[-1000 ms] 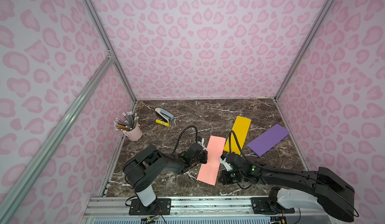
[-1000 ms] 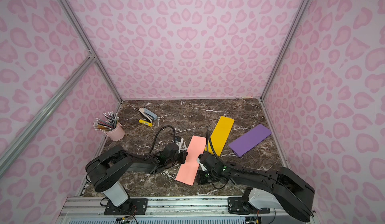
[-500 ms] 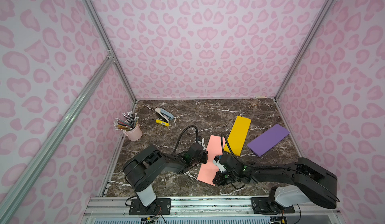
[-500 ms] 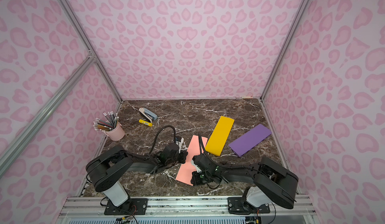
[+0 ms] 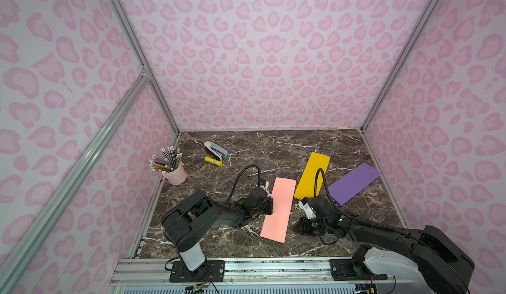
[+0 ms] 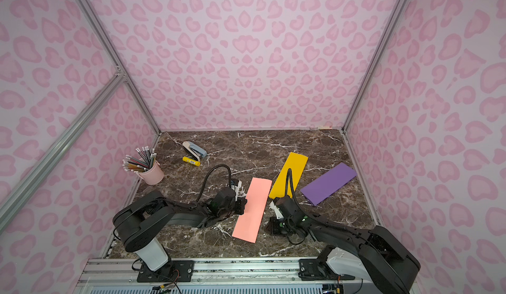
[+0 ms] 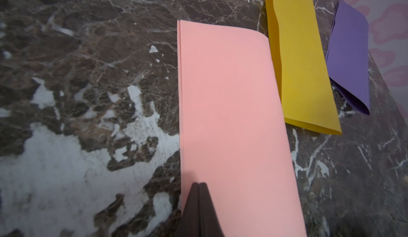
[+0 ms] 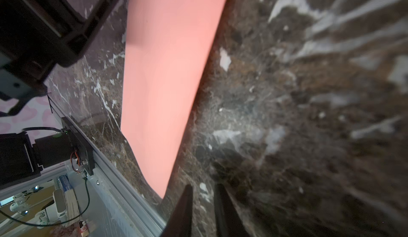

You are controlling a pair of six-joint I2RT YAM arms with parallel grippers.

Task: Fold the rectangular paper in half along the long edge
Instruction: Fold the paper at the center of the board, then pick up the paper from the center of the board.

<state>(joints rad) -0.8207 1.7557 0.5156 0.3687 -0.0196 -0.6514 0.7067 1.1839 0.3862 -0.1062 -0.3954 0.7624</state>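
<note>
Top views both show us a dark marble table (image 5: 276, 147) walled in pink. We see the pink paper (image 5: 278, 210), already folded into a long narrow band, lying flat toward the front middle of the table, between the two arms. The left gripper (image 5: 270, 206) touches its left long edge. The right gripper (image 5: 298, 226) sits low over the marble just beside its right side, apart from it. A folded yellow paper (image 5: 312, 175) and a purple paper (image 5: 353, 183) lie behind and to the right. A cup of pencils (image 5: 175, 173) and a stapler (image 5: 216, 149) stand far left. Left wrist view: we see the left gripper (image 7: 199, 184) with its tips pressed together, resting on the pink paper (image 7: 231, 114) at its doubled open edge. Right wrist view: we see the right gripper (image 8: 203, 190) slightly spread, nothing between its tips, over bare marble next to the near corner of the pink paper (image 8: 163, 81).
</note>
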